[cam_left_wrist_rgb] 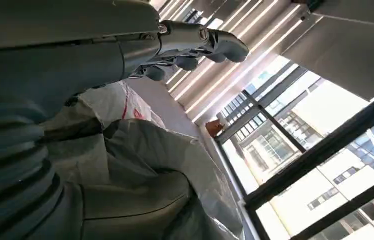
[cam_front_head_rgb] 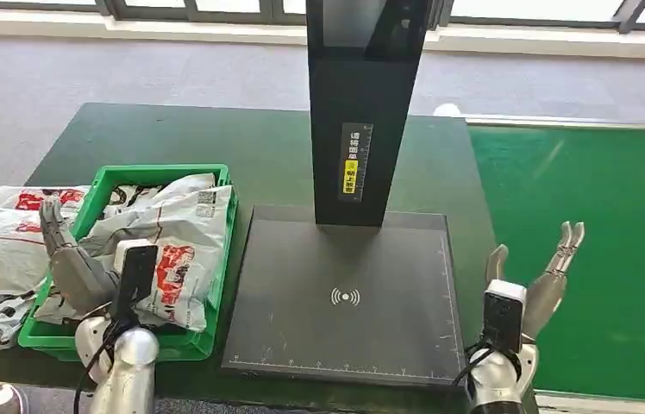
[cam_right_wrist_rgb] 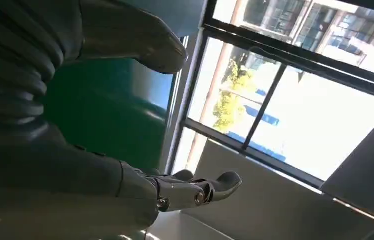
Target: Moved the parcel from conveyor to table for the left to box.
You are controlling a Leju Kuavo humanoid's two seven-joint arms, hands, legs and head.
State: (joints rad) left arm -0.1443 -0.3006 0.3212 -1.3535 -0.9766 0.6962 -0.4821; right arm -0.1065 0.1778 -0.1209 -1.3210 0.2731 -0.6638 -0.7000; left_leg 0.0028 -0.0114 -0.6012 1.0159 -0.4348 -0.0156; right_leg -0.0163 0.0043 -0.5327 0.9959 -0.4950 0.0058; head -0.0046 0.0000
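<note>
Green crate (cam_front_head_rgb: 216, 177) rim hides parcels' (cam_front_head_rgb: 183, 233) lower parts.

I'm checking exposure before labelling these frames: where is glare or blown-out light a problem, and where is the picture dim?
Head view: evenly lit, with soft sheen on the conveyor belt. Left wrist view: windows blown out, left hand and parcels in shade. Right wrist view: window overexposed, right hand dark.
</note>
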